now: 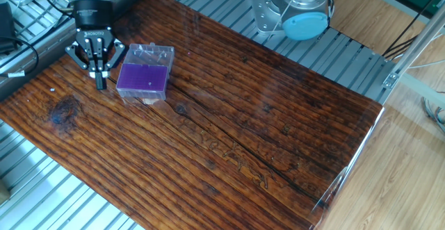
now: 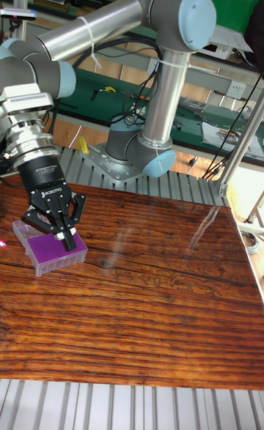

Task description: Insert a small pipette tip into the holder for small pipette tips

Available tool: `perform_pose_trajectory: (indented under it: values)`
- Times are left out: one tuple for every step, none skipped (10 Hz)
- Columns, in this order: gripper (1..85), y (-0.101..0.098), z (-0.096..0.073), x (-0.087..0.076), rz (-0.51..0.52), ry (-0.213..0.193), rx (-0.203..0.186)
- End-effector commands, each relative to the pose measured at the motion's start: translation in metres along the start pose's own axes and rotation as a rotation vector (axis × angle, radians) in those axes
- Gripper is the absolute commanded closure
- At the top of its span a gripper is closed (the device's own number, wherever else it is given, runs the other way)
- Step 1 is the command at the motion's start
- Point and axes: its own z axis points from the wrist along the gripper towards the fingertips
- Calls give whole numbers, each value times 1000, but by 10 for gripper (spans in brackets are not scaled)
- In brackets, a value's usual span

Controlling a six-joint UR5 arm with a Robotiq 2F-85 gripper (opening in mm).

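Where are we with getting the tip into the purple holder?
Done: the gripper is well above the table, jaws closed together, beside the holder for small pipette tips. In hand: any pipette tip between the jaws is too small to confirm. Left: centering over the purple grid and inserting; the fixed view shows the gripper off to the holder's side.

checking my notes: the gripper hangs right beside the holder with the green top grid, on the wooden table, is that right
Not quite: the top grid is purple, not green. The fixed view shows the holder for small pipette tips as a clear box with a purple top on the wooden table, and the gripper hanging right beside it, as you say.
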Motion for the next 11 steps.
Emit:
perform_pose_trajectory:
  values:
    - [797, -6, -3, 15, -64, 83, 32]
    - [790, 0, -3, 20, -76, 103, 6]
    - [787, 5, -3, 19, -99, 96, -15]
    - [783, 10, -3, 14, -134, 76, -31]
    - [780, 9, -3, 12, -154, 69, -29]
    - [777, 6, -3, 12, -163, 72, -16]
    - [777, 0, -3, 16, -132, 87, 6]
    - [773, 3, -2, 21, -94, 155, 36]
    - [773, 10, 1, 26, -50, 211, 56]
    - [773, 21, 6, 10, -11, 205, 75]
    - [773, 27, 8, -6, 14, 177, 93]
